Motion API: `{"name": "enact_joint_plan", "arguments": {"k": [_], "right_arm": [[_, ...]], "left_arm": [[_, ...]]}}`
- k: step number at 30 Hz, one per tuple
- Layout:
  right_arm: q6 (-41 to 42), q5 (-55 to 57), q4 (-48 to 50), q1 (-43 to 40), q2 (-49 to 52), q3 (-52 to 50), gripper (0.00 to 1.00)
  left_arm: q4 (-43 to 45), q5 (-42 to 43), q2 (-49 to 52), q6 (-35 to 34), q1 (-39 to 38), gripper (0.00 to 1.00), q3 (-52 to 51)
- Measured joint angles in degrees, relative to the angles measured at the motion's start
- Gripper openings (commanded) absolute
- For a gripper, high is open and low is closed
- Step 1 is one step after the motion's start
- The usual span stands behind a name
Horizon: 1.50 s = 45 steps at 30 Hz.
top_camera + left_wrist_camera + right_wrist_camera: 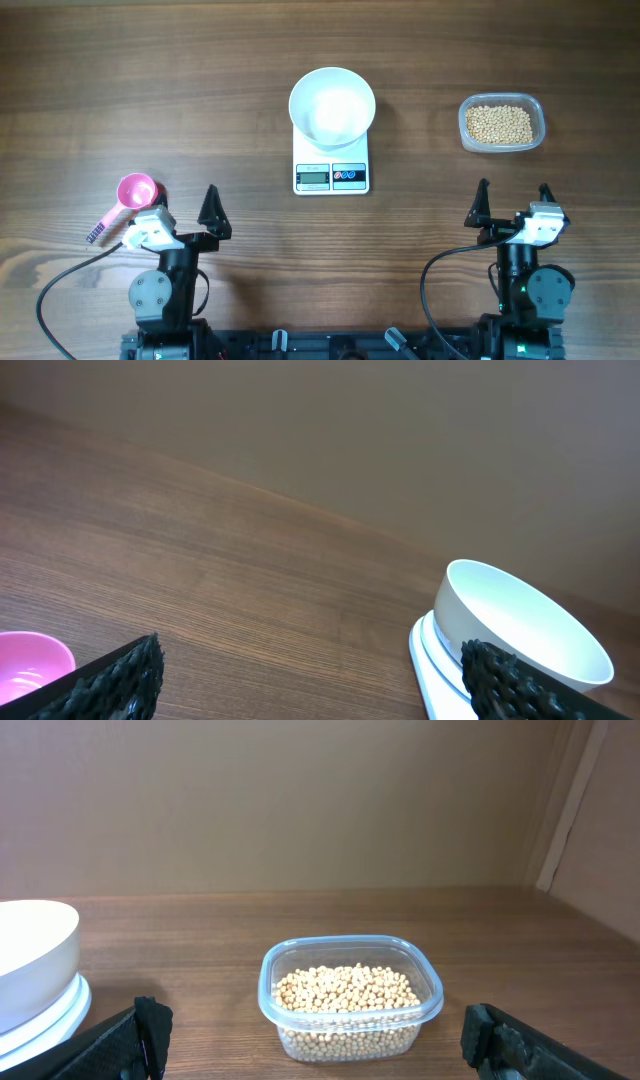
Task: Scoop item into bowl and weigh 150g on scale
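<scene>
A white bowl point(332, 105) stands empty on the white scale point(331, 175) at the middle of the table. The item, tan-yellow beans point(499, 123), fills a clear plastic tub at the back right. My left gripper point(183, 200) is open near the front left, with nothing between its fingers. The left wrist view shows the bowl point(520, 625) and the scale point(435, 660) ahead to the right of the left gripper point(310, 680). My right gripper point(513, 190) is open at the front right, and the beans point(345, 990) lie straight ahead of the right gripper point(318, 1025). The bowl point(35, 960) is off to its left.
A pink scoop point(135, 192) with a dark-tipped handle lies on the table just left of my left gripper, its cup point(30, 665) facing up. A wall stands beyond the far table edge. Cables run from both grippers back to the front edge.
</scene>
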Motion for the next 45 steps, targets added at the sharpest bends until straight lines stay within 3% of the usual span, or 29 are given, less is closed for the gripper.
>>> {"name": "enact_joint_plan", "arguments": {"k": [45], "right_arm": [[0.0,0.0,0.0,0.0,0.0,0.0,1.00]], "left_arm": [[1.0,-4.6,0.0,0.4,0.0,1.00,0.0]]}}
